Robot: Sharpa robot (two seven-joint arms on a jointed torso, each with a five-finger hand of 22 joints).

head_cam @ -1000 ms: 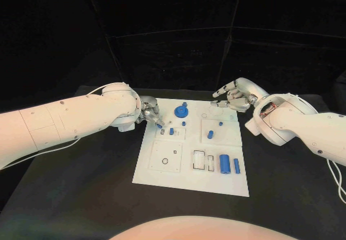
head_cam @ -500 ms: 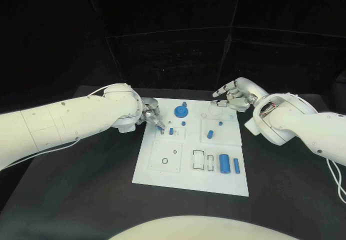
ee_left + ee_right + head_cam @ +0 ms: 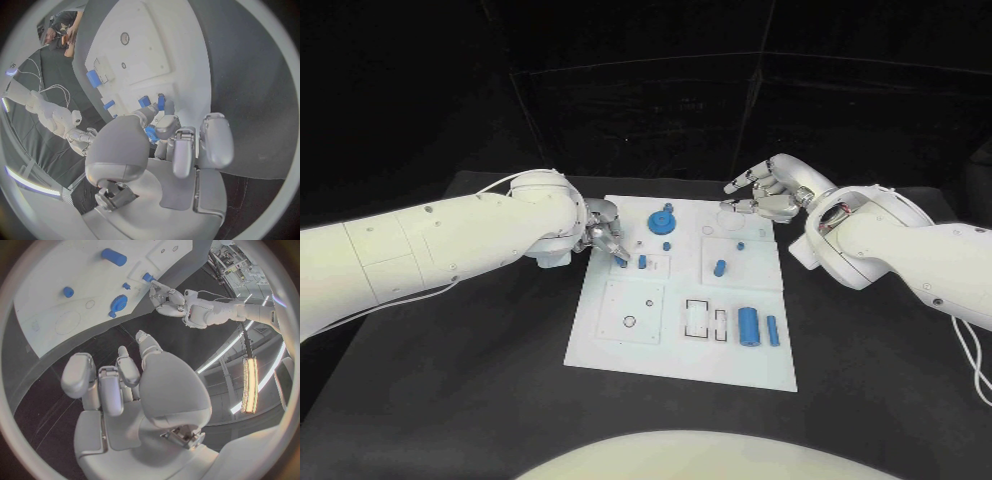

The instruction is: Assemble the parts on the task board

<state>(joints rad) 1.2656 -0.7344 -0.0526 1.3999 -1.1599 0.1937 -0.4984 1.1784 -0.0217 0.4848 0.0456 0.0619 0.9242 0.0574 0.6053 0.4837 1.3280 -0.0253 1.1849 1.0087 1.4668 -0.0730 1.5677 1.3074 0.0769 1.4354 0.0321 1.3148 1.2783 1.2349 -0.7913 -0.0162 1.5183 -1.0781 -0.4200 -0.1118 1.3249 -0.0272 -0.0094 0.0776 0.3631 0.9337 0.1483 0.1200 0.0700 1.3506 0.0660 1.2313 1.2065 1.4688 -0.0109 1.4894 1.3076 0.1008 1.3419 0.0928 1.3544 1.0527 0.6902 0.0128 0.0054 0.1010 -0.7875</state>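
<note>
The white task board (image 3: 733,365) lies in the middle of the table. My left hand (image 3: 602,230) is at the board's left edge and pinches a small blue part (image 3: 620,257) between thumb and a finger, low over the board; the pinch is plain in the left wrist view (image 3: 152,134). Right beside it a blue peg (image 3: 642,263) stands in the board. My right hand (image 3: 769,190) hovers over the board's far right corner, holding nothing, fingers loosely bent and apart. A blue gear-like part (image 3: 661,218) stands at the board's far edge.
More blue parts are on the board: a small peg (image 3: 668,246), a slanted piece (image 3: 721,268), a cylinder (image 3: 749,326) and a bar (image 3: 773,331) at the right. Black table (image 3: 459,380) surrounds the board on all sides.
My left hand has moved slightly closer to the standing peg with the small blue part in it. The right hand has barely moved.
</note>
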